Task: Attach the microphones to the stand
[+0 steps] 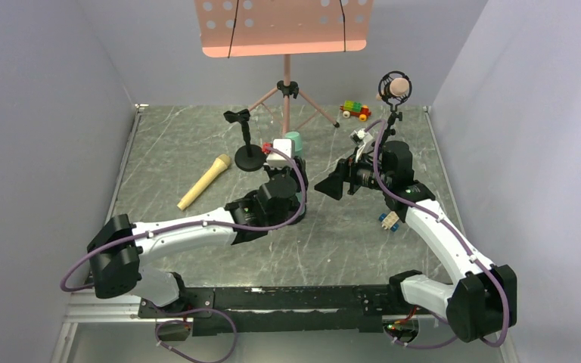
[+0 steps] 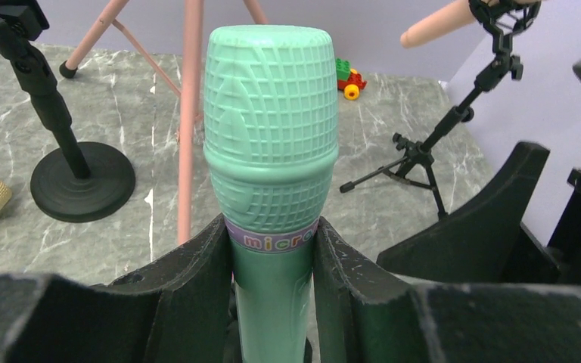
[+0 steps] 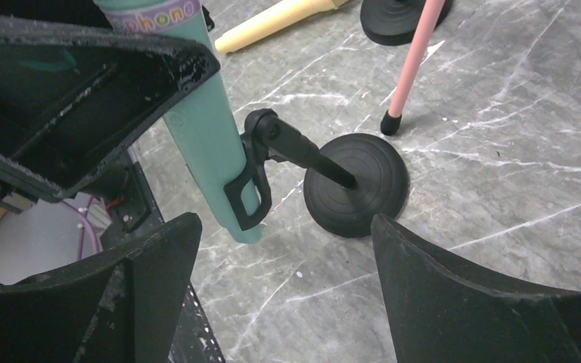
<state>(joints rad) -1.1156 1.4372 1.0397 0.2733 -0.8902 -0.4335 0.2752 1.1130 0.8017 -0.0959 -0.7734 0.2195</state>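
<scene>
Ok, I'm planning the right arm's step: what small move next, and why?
Probably lower the right gripper and close its jaws on the stem of the desk stand to steady it: the left gripper holds the teal microphone with only its tail end at the clip, and the right jaws stand open above.

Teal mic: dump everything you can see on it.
The teal microphone looks like moulded plastic: rounded head with a raised grid pattern, a lilac printed band below it, then a slim tapering handle. It stands roughly upright, clamped at the band by the left gripper. A desk stand's black clip sits against its lower handle.
</scene>
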